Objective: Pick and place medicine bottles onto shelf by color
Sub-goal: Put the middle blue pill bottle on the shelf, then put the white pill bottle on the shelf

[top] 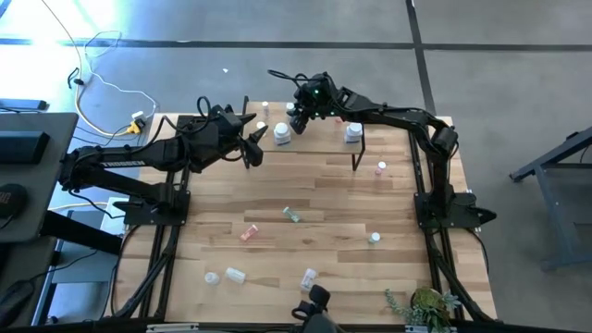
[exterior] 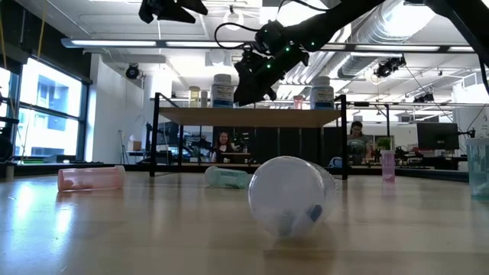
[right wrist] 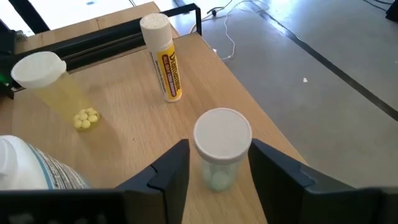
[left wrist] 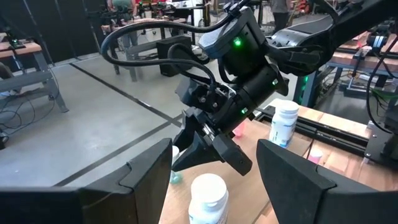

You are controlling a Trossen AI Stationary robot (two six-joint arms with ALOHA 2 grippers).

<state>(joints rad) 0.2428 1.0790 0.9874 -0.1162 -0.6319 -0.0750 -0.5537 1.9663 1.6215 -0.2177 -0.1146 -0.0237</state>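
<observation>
— Standing upright on the shelf (right wrist: 118, 106), low centre of your right wrist view, is a white-capped clear bottle (right wrist: 221, 146). It sits right between the fingers of the right gripper (right wrist: 219, 163), long axis vertical.

— Is it gripped?

— You can see the fingers flanking it closely, narrow, but whether they're touching it I cannot tell. My guess is a release in hand.

— Which way out?

— I'd judge straight up. The shelf edge runs just past the bottle toward the right of that frame, with floor beyond, so a sideways nudge there could tip it off. A yellow tube (right wrist: 163, 57) stands upper centre, a tilted yellow-pill bottle (right wrist: 50, 84) upper left, a white bottle (right wrist: 31, 168) lower left; all stand apart.

— The other arm?

— In the high view your left gripper (top: 255, 141) hangs at the shelf's left end, jaws wide and empty, near the right one. Bottles left on the table (top: 324, 213) lie lower in that frame.
</observation>
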